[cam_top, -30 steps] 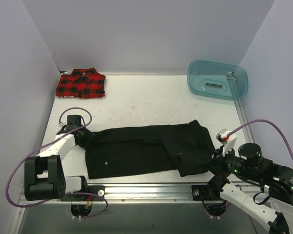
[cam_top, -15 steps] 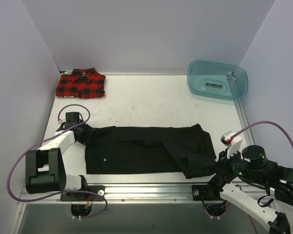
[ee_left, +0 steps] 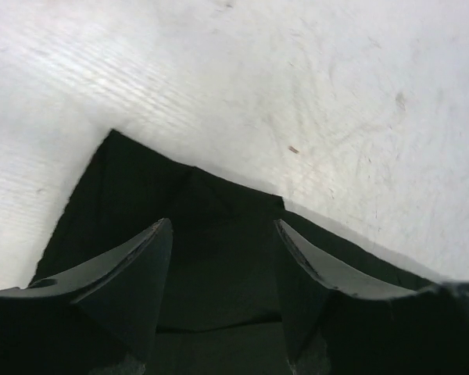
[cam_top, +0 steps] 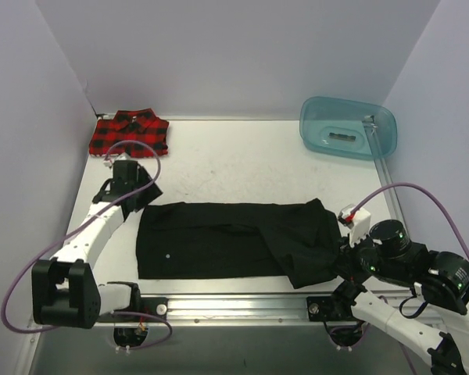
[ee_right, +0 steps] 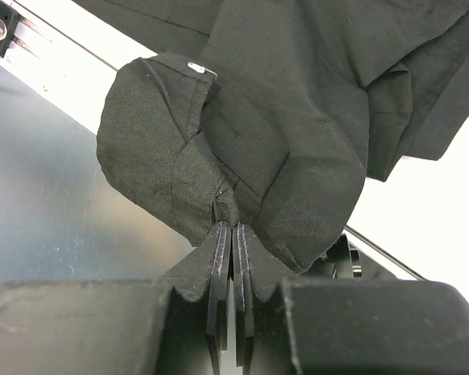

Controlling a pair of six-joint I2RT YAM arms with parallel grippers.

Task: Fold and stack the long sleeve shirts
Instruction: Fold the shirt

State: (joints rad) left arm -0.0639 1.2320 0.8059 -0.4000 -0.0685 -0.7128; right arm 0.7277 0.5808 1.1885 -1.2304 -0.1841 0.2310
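Note:
The black long sleeve shirt [cam_top: 219, 238] lies spread lengthwise across the near half of the table, its right end bunched. My left gripper [cam_top: 143, 201] hovers over the shirt's far left corner [ee_left: 141, 180]. It is open, with the cloth lying below and nothing pinched between its fingers [ee_left: 141, 266]. My right gripper [cam_top: 341, 262] is shut on a gathered fold of the black shirt [ee_right: 242, 141] at its right end, over the table's near edge. The red-and-black plaid shirt [cam_top: 130, 134] sits folded in the far left corner.
A translucent teal tub [cam_top: 346, 127] stands at the far right corner. A metal rail [cam_top: 234, 303] runs along the table's near edge, below the shirt. Walls close in on the left, back and right.
My left gripper has opened, let go of the shirt's left corner and drawn up and away from it. The shirt's left edge now lies flat. My right gripper keeps its pinch.

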